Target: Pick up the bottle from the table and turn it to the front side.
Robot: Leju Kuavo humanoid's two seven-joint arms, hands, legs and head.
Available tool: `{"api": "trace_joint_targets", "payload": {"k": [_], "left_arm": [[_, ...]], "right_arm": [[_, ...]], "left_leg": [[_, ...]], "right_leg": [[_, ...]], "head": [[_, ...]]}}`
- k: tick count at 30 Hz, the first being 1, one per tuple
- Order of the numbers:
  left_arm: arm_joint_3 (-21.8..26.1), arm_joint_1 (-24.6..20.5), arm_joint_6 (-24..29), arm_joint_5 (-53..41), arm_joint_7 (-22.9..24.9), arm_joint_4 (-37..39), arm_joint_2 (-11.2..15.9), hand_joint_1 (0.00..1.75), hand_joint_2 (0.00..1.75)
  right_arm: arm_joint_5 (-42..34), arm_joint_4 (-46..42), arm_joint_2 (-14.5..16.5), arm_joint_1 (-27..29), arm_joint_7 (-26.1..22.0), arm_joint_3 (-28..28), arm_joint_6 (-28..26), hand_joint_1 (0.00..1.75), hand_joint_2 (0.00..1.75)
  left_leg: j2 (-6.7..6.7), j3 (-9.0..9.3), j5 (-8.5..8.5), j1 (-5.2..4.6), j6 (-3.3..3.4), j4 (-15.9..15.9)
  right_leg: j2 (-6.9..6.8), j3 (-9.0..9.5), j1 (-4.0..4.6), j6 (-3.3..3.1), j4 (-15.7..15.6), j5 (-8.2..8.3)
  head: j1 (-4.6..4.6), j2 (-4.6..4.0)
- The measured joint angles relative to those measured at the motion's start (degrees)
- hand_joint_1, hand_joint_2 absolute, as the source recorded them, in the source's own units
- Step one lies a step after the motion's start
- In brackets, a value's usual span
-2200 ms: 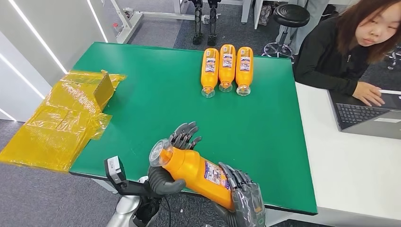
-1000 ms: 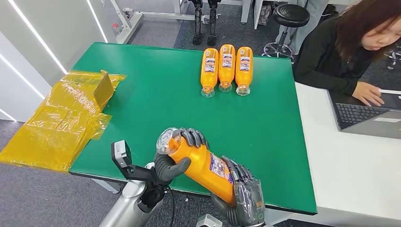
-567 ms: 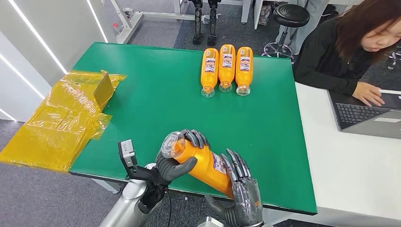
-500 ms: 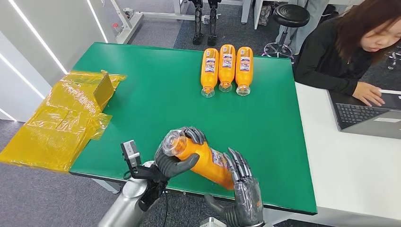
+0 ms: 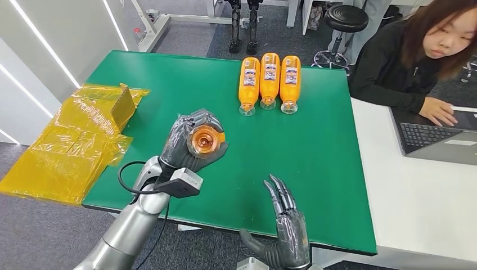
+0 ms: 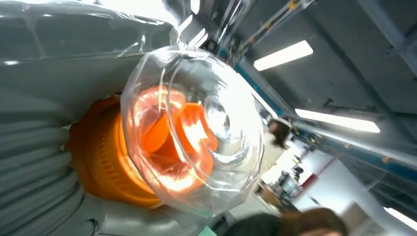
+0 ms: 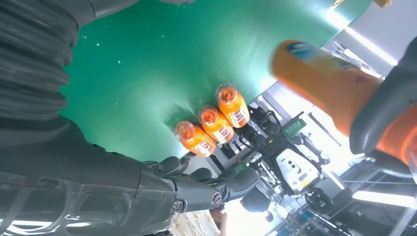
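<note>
My left hand (image 5: 188, 143) grips an orange bottle (image 5: 204, 140) and holds it above the green table (image 5: 185, 101), its clear cap pointing at the head camera. The left wrist view looks straight onto that clear cap (image 6: 196, 132) and the orange neck of the bottle (image 6: 98, 162). The right wrist view catches the bottle (image 7: 324, 78) from the side, with dark fingers of the left hand (image 7: 388, 98) around it. My right hand (image 5: 284, 225) hangs empty at the table's near edge, fingers spread and pointing away from me.
Three orange bottles (image 5: 269, 80) lie side by side at the table's far edge, also visible as bottles (image 7: 211, 123) in the right wrist view. Crumpled yellow plastic wrap (image 5: 73, 140) sits at the left. A person (image 5: 416, 56) works at a laptop (image 5: 433, 135) on the white table to the right.
My right hand has let go of the bottle and opened. My left hand has lifted the bottle up and away from the near edge and tipped it, so the cap now faces the camera.
</note>
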Motion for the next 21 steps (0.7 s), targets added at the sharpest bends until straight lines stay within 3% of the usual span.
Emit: {"api": "trace_joint_targets", "payload": {"k": [4,9,16,21], "left_arm": [[-1.3,-2.8,5.3,-10.1,2.9,1.3,2.9,1.75,1.75],[-4.7,-6.3,8.5,-24.9,10.4,8.0,6.2,1.75,1.75],[-8.6,-11.6,8.3,-37.5,19.0,25.2,7.1,1.75,1.75],[-10.1,-14.3,4.2,-41.6,26.5,36.9,7.1,1.75,1.75]], "right_arm": [[-2.6,0.7,-0.1,0.0,-1.5,0.2,-1.9,0.00,1.75],[-4.4,1.6,-0.1,0.0,-2.8,0.2,-2.6,0.00,1.75],[-8.4,3.7,-0.1,-0.6,-4.8,1.1,-3.1,0.00,1.75],[-10.2,4.6,-0.1,-1.0,-5.4,1.6,-3.2,0.00,1.75]], "left_leg": [[0.02,0.00,0.00,0.00,-0.01,0.0],[0.07,0.01,0.02,0.00,-0.03,0.0],[0.11,0.01,0.02,0.00,-0.03,0.0],[0.16,0.00,0.02,0.00,-0.03,0.0]], "right_leg": [[0.02,-0.02,0.00,0.00,0.0,0.00],[0.09,-0.03,0.00,-0.06,0.0,0.04],[0.15,-0.04,0.00,-0.07,0.0,0.06],[0.20,-0.07,0.00,-0.07,0.0,0.06]], "head": [[0.00,0.00],[0.00,0.00],[0.00,0.00],[0.00,0.00]]}}
